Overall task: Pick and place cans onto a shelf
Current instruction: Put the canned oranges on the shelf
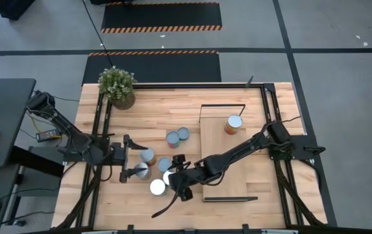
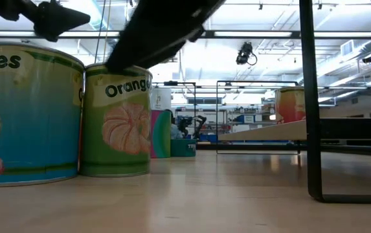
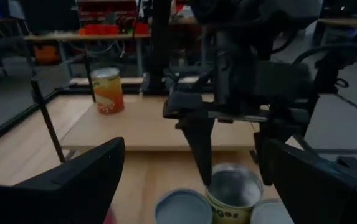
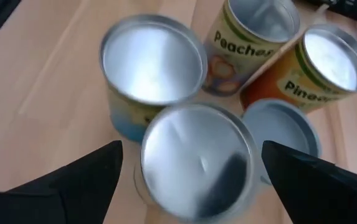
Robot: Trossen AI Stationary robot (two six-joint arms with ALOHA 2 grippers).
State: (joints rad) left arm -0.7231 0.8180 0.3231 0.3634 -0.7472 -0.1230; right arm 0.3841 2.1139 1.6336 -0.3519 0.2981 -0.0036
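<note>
Several cans with silver tops stand in a cluster (image 1: 160, 170) on the tabletop, left of the shelf (image 1: 228, 166), a light-wood board in a black frame. One orange can (image 1: 234, 123) stands on the shelf's far end. My right gripper (image 1: 180, 175) hangs open over the cluster, slanting down. Its fingers (image 4: 72, 180) stand on either side of one can's top (image 4: 197, 158), above it and apart from it. My left gripper (image 1: 132, 158) is open at the cluster's left side, pointing level toward the cans, with two cans (image 1: 145, 162) just ahead of its fingers (image 3: 72, 186).
A potted plant (image 1: 116, 86) stands at the table's far left corner. Black frame rails (image 1: 101, 130) run along the table's left and right sides. Two more cans (image 1: 178, 136) stand apart, farther back. In the low view a blue can (image 2: 30, 116) and a green can (image 2: 117, 123) stand close.
</note>
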